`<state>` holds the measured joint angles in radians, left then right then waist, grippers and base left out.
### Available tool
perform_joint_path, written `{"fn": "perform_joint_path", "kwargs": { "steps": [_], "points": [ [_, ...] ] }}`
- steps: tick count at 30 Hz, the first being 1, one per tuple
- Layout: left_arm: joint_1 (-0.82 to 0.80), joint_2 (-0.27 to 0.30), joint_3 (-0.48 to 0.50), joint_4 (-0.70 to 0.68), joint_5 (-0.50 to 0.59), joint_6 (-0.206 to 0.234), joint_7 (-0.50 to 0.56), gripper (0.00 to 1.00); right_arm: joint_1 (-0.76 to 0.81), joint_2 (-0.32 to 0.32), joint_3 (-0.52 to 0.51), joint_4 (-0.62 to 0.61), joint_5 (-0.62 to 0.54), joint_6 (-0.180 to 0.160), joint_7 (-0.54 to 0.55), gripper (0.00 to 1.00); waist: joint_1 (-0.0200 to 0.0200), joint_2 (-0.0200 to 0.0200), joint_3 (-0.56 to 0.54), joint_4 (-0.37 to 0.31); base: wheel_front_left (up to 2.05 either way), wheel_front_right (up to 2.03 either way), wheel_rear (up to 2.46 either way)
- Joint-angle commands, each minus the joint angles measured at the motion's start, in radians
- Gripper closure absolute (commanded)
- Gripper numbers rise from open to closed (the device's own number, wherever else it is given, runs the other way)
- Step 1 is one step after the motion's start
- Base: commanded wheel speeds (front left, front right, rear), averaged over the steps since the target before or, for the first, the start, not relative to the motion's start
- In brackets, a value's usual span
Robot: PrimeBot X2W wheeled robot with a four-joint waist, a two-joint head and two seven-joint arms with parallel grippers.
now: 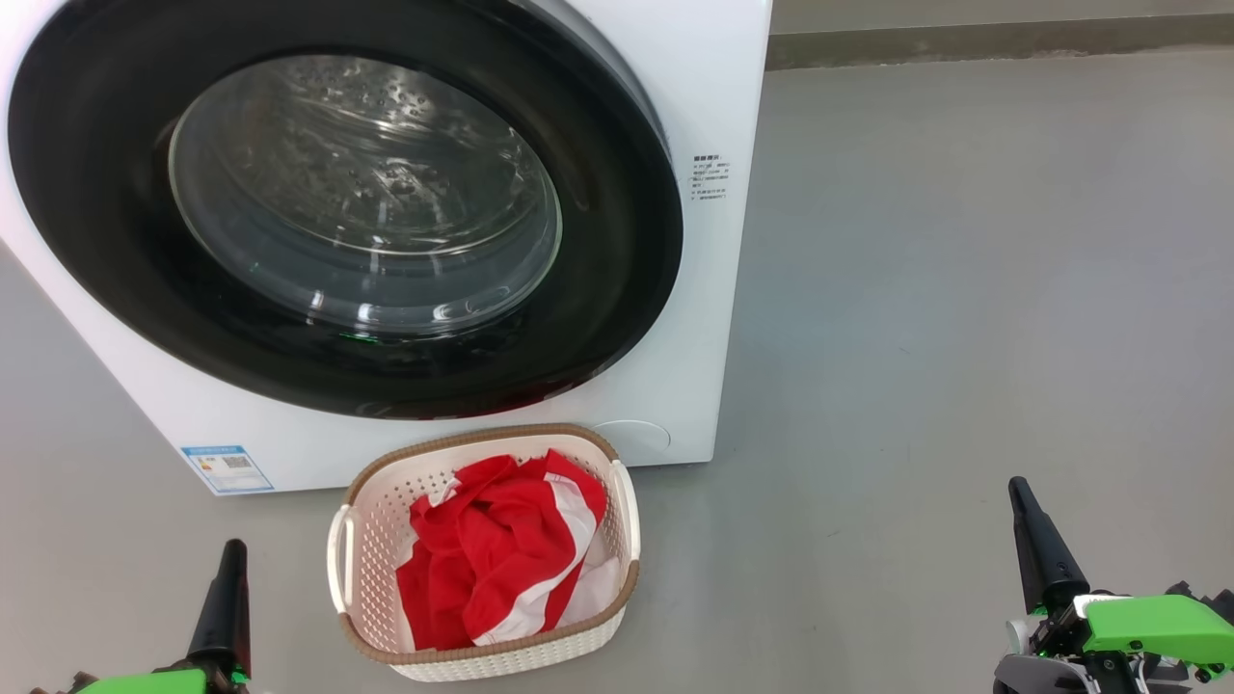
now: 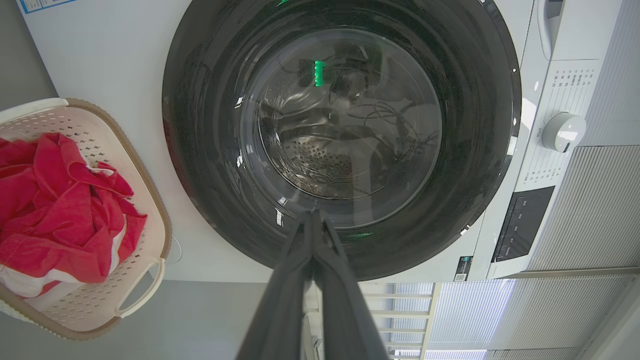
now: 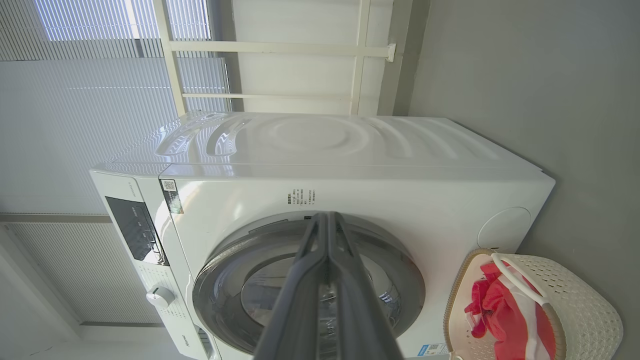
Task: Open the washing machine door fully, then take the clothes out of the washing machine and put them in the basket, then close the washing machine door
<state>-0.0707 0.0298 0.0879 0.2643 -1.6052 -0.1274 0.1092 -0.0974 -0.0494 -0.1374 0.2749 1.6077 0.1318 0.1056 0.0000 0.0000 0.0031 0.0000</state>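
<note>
Head view: washing machine door [image 1: 357, 202] is shut, flush w/ front of the white washing machine [image 1: 718, 96]. Black rim + clear glass face the cam, steel drum shows thru the glass. Blue label [image 1: 227, 468] sits at the machine's lower corner. Basket [image 1: 381, 525] stands on the grey floor [image 1: 964, 289] just in front of the machine, below the door's btm edge. Clothes [image 1: 501, 549], red w/ white stripes, lie piled inside the basket. L fingers [image 1: 229, 598] are at lower left, pressed together, nothing held, beside the basket but apart from it. R fingers [image 1: 1036, 549] are at lower right, also pressed together + empty, well apart from the basket.

Left wrist view: L fingers meet in one dark point aimed at the door's rim, nothing between them. Basket w/ clothes is at the view's left edge. Control knob [image 2: 563, 131] + dark panel [image 2: 522, 222] are at the view's right.

Right wrist view: R fingers closed tight, empty. Machine lies sideways in this view, door shut against its front. Basket w/ clothes is at lower right, just beside the machine's front. Window blinds [image 3: 75, 100] are behind.
</note>
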Motion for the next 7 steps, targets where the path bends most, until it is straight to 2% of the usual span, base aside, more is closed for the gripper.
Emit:
{"fn": "perform_joint_path", "kwargs": {
  "steps": [1,7],
  "points": [
    [-0.037,0.02,0.026,-0.019,-0.003,-0.003,0.004,1.0,-0.011,-0.001,0.023,-0.03,0.001,-0.001,0.008,1.0,0.0,0.0,0.0,0.0,0.0,0.0,0.0],
    [-0.037,0.02,0.026,-0.019,-0.003,-0.003,0.004,1.0,-0.011,-0.001,0.023,-0.03,0.0,-0.001,0.008,1.0,0.0,0.0,0.0,0.0,0.0,0.0,0.0]
  ]
}}
